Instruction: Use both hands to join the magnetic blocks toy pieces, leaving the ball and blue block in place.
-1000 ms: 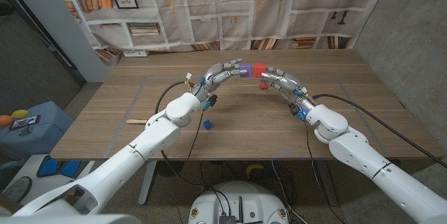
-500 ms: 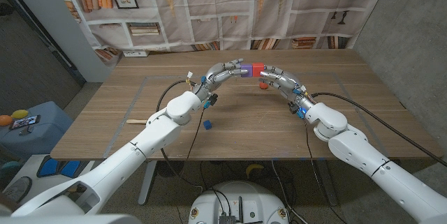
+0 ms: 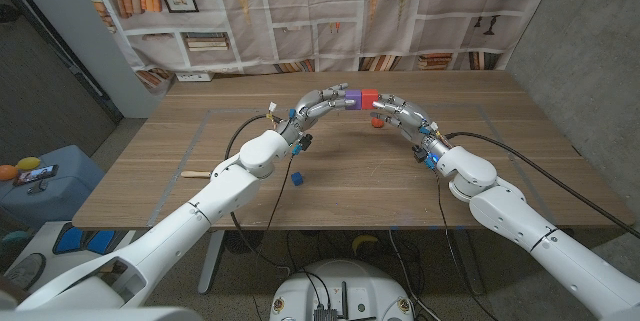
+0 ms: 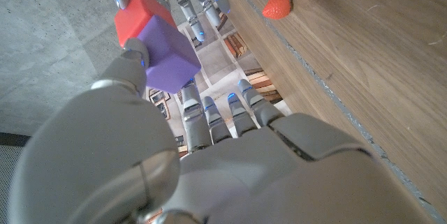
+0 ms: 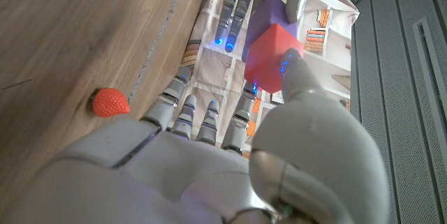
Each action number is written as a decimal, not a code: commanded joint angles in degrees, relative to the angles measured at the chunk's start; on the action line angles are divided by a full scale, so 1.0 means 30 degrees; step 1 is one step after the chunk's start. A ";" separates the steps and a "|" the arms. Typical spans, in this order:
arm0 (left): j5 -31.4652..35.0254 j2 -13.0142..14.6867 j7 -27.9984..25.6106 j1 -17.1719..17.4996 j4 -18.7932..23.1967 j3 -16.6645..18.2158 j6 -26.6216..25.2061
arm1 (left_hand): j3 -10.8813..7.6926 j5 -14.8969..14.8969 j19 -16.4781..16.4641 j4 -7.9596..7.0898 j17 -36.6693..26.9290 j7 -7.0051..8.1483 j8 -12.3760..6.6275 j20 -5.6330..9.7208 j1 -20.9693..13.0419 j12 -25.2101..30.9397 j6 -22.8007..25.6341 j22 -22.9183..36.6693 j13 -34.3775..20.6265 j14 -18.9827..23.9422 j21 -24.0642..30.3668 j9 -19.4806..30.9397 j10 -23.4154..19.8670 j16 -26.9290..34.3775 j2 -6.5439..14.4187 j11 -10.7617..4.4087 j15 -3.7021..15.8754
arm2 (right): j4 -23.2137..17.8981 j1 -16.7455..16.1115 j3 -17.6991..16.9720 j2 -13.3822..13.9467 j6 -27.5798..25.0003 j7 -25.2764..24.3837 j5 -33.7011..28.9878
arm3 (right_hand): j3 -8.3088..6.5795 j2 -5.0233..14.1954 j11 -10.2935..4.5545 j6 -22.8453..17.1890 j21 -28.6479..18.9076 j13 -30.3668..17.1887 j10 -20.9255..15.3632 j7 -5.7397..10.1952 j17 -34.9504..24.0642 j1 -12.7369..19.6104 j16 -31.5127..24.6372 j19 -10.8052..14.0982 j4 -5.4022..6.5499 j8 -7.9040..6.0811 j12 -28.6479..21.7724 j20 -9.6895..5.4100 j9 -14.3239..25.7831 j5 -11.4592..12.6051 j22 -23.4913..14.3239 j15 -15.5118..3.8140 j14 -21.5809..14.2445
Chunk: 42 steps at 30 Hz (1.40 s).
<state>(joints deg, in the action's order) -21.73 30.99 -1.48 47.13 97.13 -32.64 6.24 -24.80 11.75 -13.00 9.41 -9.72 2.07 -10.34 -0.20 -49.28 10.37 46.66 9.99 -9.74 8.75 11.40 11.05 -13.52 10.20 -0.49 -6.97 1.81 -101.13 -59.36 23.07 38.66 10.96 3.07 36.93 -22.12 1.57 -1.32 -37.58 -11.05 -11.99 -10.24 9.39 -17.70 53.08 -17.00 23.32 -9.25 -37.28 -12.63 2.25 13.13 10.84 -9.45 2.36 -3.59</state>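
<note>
Two blocks: purple block (image 3: 352, 98) and red block (image 3: 370, 99) touch face to face, raised above the table (image 3: 150, 176)
Left hand (image 3: 318, 105): fingers clamped on the purple block
Right hand (image 3: 398, 113): fingers clamped on the red block
Blue block (image 3: 297, 178): on the table, near the left forearm
Strawberry-shaped toy (image 4: 277, 5): on the wood, beside the right hand

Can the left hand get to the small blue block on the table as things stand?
Probably not yet: the left hand is up holding the purple block against the red block. The blue block lies unobstructed near its forearm.
</note>
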 commanded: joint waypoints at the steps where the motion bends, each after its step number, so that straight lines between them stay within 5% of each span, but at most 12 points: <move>1: -0.0213 -0.0097 0.0613 -0.0225 -0.0345 -0.0124 0.0320 | 0.0164 0.0056 0.0215 0.0000 -0.0055 0.0457 0.0132 -0.0102 0.0218 -0.0020 0.0088 0.0096 -0.0111 -0.0251 -0.0110 0.0092 0.0226 -0.0080 0.0188 0.0127 -0.0029 | 0.0274 0.0099 0.0029 -0.0139 0.0122 0.0089 0.0055 | 0.0078 0.0816 -0.0050 -0.2414 -0.0022 -0.0026 -0.0143 0.1075 -0.0031 0.0543 -0.0108 0.0121 0.0013 -0.0655 0.0093 0.0083 0.0085 0.0098 -0.0108 0.0067 -0.0052; 21: -0.0600 -0.0215 0.1361 -0.0394 -0.0777 -0.0203 0.0806 | 0.0779 -0.0006 0.0570 -0.0130 -0.0070 0.0115 0.0285 -0.0116 0.1038 0.0050 -0.2373 0.0095 -0.0119 -0.0907 -0.0092 -0.0015 0.0966 -0.0036 -0.0089 0.1236 -0.0399 | 0.0440 -0.0049 -0.0023 -0.0426 0.0617 -0.0108 -0.0017 | 0.0140 0.0842 -0.0056 -0.2491 -0.0036 -0.0026 -0.0213 0.1074 -0.0054 0.0598 -0.0151 0.0173 -0.0015 -0.0614 0.0083 0.0023 -0.0015 0.0111 -0.0108 0.0021 -0.0153; 42: -0.1036 0.0236 0.2437 -0.0432 -0.0726 -0.0124 0.1106 | 0.1195 -0.0021 0.1257 -0.0132 -0.0091 -0.1016 0.0255 -0.0361 0.1688 0.0020 -0.5188 0.0082 -0.0128 -0.2144 -0.0176 -0.0166 0.1926 -0.0133 -0.0343 0.2546 -0.1189 | 0.0246 -0.0306 -0.0117 -0.0430 0.0862 -0.0235 -0.0055 | 0.0220 0.0894 -0.0062 -0.2512 -0.0045 -0.0027 -0.0276 0.1077 -0.0087 0.0653 -0.0176 0.0224 -0.0025 -0.0534 0.0083 -0.0014 -0.0127 0.0132 -0.0109 0.0004 -0.0197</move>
<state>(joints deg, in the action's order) -23.95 30.79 3.97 45.94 94.75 -33.24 9.14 -21.64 11.79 -9.74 8.94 -9.72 -0.66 -9.52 -1.02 -44.92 10.37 32.08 9.99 -10.01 3.16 10.95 10.43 -7.93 9.93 -1.37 -0.26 -1.36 -99.99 -59.81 22.95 37.37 13.16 2.68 36.84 -21.65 1.72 -1.75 -37.58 -11.05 -11.99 -10.65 9.39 -17.68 52.93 -17.00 23.53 -9.41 -37.28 -12.63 2.04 12.63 10.85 -9.45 2.36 -3.59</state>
